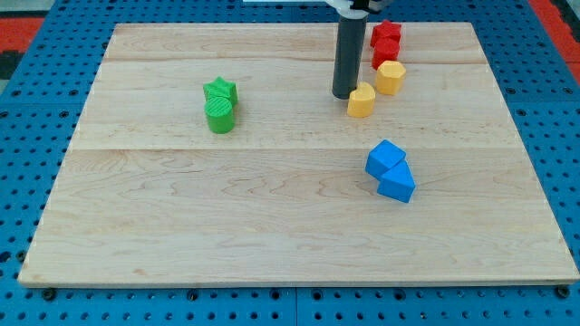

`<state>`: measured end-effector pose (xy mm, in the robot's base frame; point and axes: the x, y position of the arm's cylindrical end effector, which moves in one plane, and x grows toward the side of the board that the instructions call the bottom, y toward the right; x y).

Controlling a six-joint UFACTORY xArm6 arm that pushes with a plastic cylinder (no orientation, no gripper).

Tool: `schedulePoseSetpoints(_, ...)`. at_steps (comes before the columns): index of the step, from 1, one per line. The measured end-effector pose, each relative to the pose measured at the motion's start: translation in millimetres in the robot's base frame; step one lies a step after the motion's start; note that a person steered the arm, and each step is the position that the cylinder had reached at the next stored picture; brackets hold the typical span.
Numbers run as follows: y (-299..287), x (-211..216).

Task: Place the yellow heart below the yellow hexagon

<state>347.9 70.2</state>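
Observation:
The yellow heart (362, 100) lies on the wooden board (227, 226), right of centre near the view's top. The yellow hexagon (391, 77) sits just up and to the right of it, almost touching. My tip (343, 94) stands on the board just left of the yellow heart, touching or nearly touching its left side. The dark rod rises from there out of the view's top.
Two red blocks (385, 43) stand stacked in line directly above the yellow hexagon. A green star (220, 91) and a green round block (219, 115) sit together at the left. A blue cube (385, 158) and a blue triangular block (397, 185) sit together lower right.

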Motion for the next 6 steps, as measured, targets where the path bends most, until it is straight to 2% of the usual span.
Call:
schedulePoseSetpoints(1,-20,4)
schedulePoseSetpoints(3,38,11)
schedulePoseSetpoints(4,6,19)
schedulePoseSetpoints(5,-13,78)
schedulePoseSetpoints(6,-13,154)
